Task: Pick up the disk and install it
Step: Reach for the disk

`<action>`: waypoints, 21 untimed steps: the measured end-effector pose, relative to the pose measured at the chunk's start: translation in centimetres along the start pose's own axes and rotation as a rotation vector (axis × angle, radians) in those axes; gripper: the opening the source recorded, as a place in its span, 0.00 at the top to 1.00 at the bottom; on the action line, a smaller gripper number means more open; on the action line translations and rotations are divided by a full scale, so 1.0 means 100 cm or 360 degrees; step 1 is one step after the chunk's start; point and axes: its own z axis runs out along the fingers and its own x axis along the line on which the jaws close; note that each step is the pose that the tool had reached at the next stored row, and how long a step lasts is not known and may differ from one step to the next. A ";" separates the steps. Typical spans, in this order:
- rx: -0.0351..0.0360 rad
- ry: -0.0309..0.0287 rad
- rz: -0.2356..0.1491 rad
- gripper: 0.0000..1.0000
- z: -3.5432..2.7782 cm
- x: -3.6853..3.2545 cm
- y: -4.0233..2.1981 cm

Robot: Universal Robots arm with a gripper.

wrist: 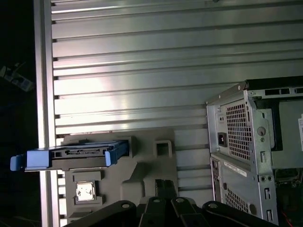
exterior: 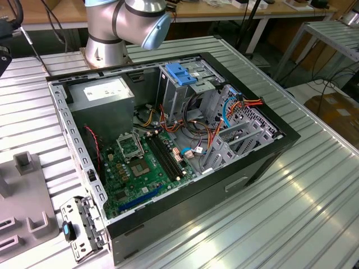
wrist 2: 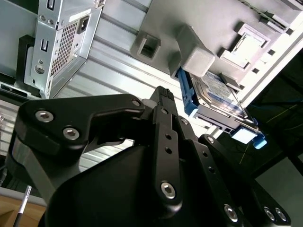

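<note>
One robot arm (exterior: 109, 28) stands at the far edge of a ribbed metal table (exterior: 291, 213). Its thick grey base is upright behind an open computer case (exterior: 185, 207), and a blue-capped joint is turned out over the case's far rim. The gripper (wrist: 164, 185) (wrist 2: 163, 93), seen in both wrist views, hangs with its black fingers drawn narrowly together and nothing between them. It points toward a grey fixture (wrist: 142, 163) that lies on the table beside the case's vented rear panel. The disk (wrist: 71, 156) (wrist 2: 215, 92) sits in that fixture at the table's edge, apart from the gripper. The first wrist view shows it end-on in its blue carrier frame; the second wrist view shows its labelled face just beside a grey block of the fixture. The fixture (exterior: 25, 188) lies to the exterior view's left of the case. Inside the case, a blue latch piece (exterior: 179, 74) tops the grey drive cage (exterior: 171, 98), with the motherboard (exterior: 140, 168) and power supply (exterior: 104, 92) toward the exterior view's left.
</note>
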 end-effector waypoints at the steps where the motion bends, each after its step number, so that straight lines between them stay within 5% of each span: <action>1: 0.0000 0.00005 0.0000 0.90 0.0000 0.0007 0.0000; 21: -0.0004 0.00044 0.0000 0.90 0.0020 0.0216 0.0024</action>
